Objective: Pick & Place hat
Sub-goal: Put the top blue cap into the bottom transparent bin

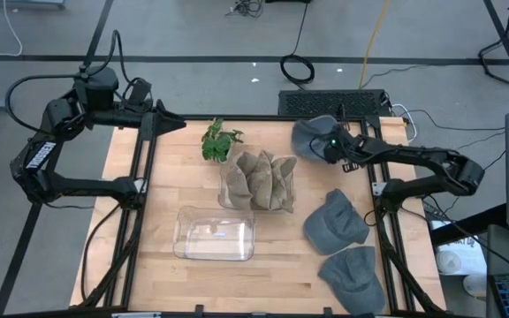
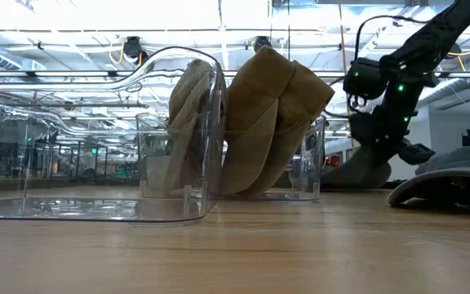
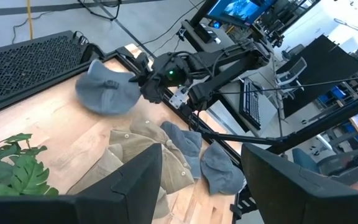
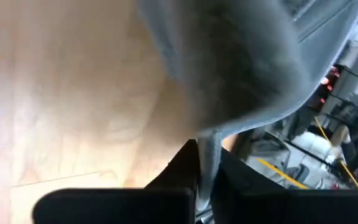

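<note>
Right, the grey hat (image 1: 310, 137) sits at the far right part of the table (image 1: 148, 256), pinched by the right gripper (image 1: 329, 147), whose fingers are closed thin on its edge, seen clearly in the right wrist view (image 4: 205, 163). Just beside it toward the middle is a clear bin (image 1: 232, 196) stuffed with tan hats (image 1: 259, 177). Two more grey hats (image 1: 334, 221) lie near the right edge, closer to the front. An empty clear tray (image 1: 215, 233) sits in front of the bin, a small plant (image 1: 219, 140) behind it. Left gripper (image 1: 173, 123) is parked over the far left corner, fingers about half open, holding nothing.
</note>
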You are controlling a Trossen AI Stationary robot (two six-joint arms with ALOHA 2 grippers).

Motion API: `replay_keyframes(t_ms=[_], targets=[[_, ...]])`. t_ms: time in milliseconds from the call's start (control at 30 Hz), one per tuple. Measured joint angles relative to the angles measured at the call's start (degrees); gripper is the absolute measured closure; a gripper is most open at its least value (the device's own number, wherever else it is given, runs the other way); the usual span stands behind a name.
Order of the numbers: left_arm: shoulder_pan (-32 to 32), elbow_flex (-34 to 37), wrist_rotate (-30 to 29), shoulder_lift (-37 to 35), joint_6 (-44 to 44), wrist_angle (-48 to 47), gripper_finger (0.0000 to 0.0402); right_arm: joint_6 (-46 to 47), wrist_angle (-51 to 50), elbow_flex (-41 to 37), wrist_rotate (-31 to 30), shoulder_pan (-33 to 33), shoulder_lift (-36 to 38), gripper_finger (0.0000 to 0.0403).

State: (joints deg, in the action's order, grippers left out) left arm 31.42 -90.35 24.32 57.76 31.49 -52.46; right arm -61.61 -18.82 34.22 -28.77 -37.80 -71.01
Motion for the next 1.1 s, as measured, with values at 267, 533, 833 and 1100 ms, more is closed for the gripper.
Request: replay_keyframes(t_ms=[267,533,833,1100], targets=[[0.0,0.0,0.1,0.0,-3.7,0.1,0.0172,1.1,-2.8,2.0,-5.8,1.3,12.5,0.04],[0.0,0.0,0.1,0.0,-12.0,2.7,0.0172,3.5,-2.9,8.4,-10.2,4.3,20.2,0.0402],[0.0,0.0,0.2,0.0,-12.4,10.4,0.0172,7.0,17.0,10.7,-15.5,9.6,21.5,0.0402],[0.0,0.0,0.2,0.0,-12.3,10.8,0.0172,16.8,32.5,10.7,-16.4,11.7,21.4,0.0402]])
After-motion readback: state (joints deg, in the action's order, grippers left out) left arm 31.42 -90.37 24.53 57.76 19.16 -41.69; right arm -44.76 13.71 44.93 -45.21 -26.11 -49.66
